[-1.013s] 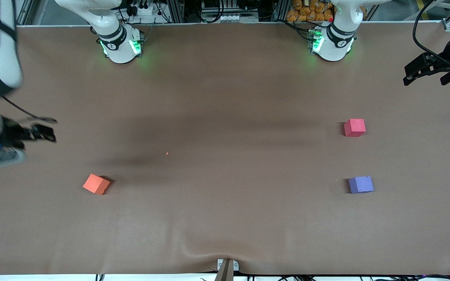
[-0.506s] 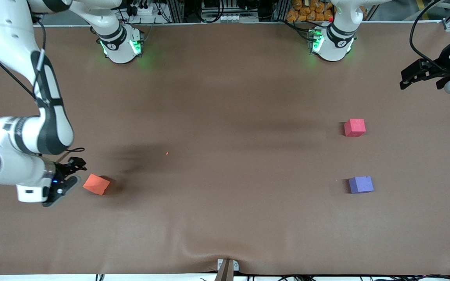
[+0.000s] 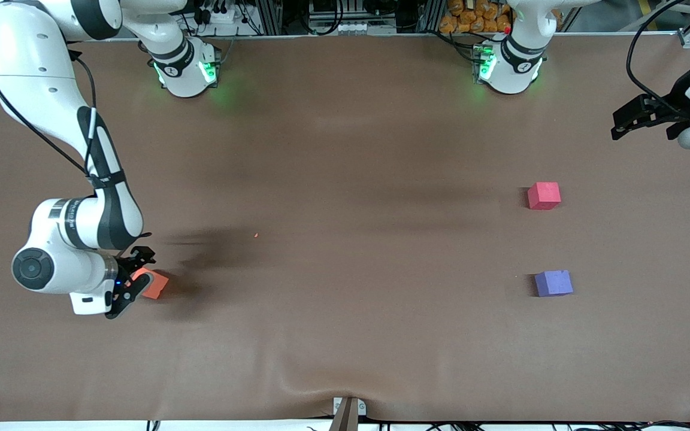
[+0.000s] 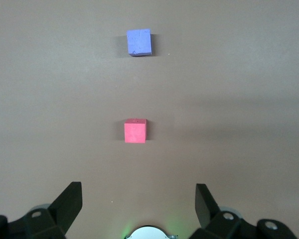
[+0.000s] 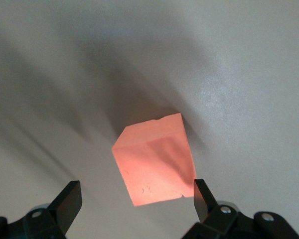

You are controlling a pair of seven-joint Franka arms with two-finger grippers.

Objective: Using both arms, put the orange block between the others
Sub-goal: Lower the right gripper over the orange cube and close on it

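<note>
Two arms, one busy: the right gripper [image 3: 135, 276] has swung in over the orange block [image 3: 154, 285], jaws wide, seemingly not touching; the left gripper [image 3: 650, 117] waits open.

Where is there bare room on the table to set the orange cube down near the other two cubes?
Bare brown cloth lies between the pinkish-red foam cube and the bluish-purple foam cube, and across the table's middle. It is crowded only at the right arm's end, where the open right tool sits over the orange foam cube.
</note>
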